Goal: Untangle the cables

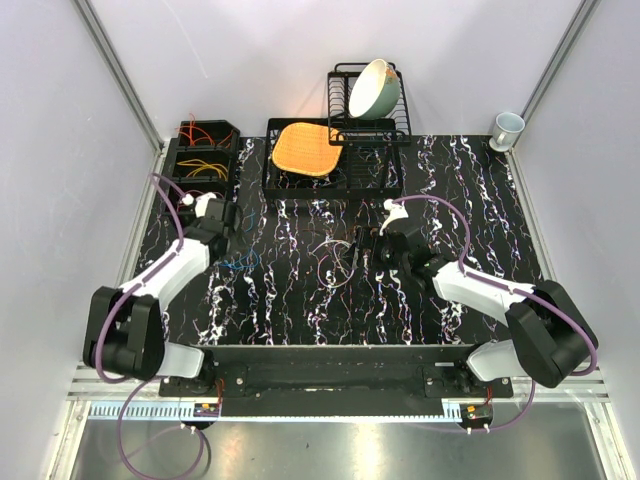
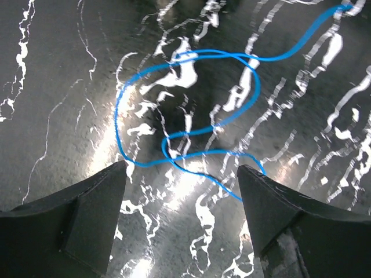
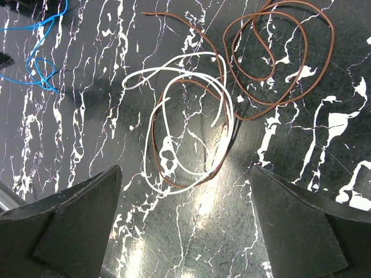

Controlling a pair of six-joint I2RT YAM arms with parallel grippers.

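Spread fingers (image 3: 75, 226) overlook one white cable (image 3: 152, 132), one blue cable (image 3: 36, 58), one brown cable (image 3: 331, 35).

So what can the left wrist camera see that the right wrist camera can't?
Only the left wrist view shows up close the left gripper, open, above the blue cable with its loops. Only the right wrist view shows the right gripper, also open, above a white cable and a brown cable lying across each other. Both views show the blue cable, though the right one only catches a bit in its top left corner, and both show the black marbled table.
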